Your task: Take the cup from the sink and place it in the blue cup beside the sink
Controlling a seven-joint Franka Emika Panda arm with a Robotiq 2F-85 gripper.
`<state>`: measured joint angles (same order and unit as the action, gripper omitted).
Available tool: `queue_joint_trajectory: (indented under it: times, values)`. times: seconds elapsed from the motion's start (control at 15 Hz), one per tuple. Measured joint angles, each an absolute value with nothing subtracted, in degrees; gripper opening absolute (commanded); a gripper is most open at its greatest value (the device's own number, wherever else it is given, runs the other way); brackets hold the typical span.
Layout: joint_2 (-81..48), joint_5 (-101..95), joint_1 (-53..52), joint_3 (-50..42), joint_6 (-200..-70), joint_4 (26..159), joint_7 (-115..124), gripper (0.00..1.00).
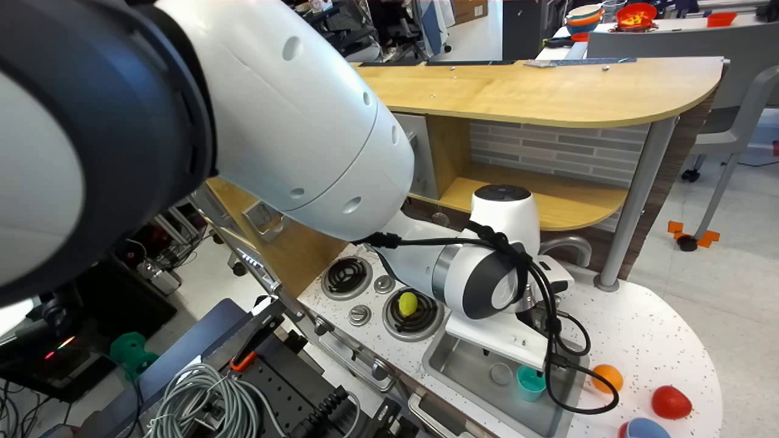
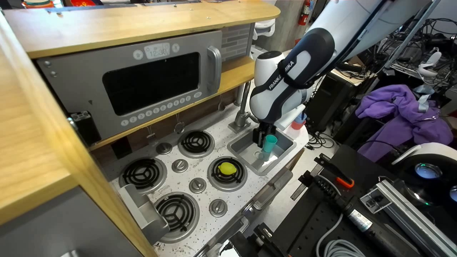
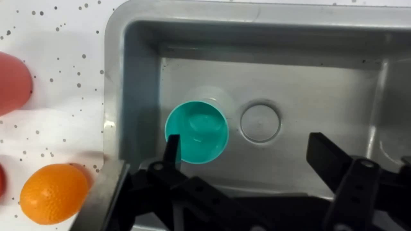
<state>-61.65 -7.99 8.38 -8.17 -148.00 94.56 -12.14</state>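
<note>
The teal-green cup (image 1: 530,385) stands in the grey metal sink (image 1: 465,365); it also shows in an exterior view (image 2: 270,142) and, mouth up, in the wrist view (image 3: 203,131). My gripper (image 3: 245,139) is open and empty. In the wrist view its left finger overlaps the cup's near-left rim; the right finger is well to the right, over the sink (image 3: 305,83). In an exterior view the gripper (image 2: 262,135) is down at the sink beside the cup. The blue cup (image 1: 647,429), with red under it, is on the counter beside the sink; its blue part is out of the wrist view.
An orange (image 1: 607,378) and a red round piece (image 1: 671,402) lie beside the sink. A pinkish-red piece (image 3: 13,84) shows at the wrist view's left edge. A yellow-green lemon (image 2: 227,168) lies on a burner. The faucet (image 2: 241,119) stands behind the sink, close to the arm.
</note>
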Motion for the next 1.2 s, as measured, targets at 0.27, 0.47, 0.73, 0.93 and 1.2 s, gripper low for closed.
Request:
queue_joint_trajectory:
  times: [0.27, 0.47, 0.73, 0.93, 1.2]
  values:
    - [-61.68, -7.99, 8.38, -7.85, -148.00, 94.56, -12.14, 1.00]
    - [-61.91, -7.99, 8.38, -7.79, -148.00, 94.51, -11.77, 1.00]
    - [-62.81, -7.99, 8.38, -7.87, -148.00, 94.15, -11.00, 1.00]
    - [-63.54, -7.99, 8.38, -7.88, -148.00, 93.89, -10.59, 1.00]
    - [-64.55, -7.99, 8.37, -7.88, -148.00, 92.93, -10.12, 0.67]
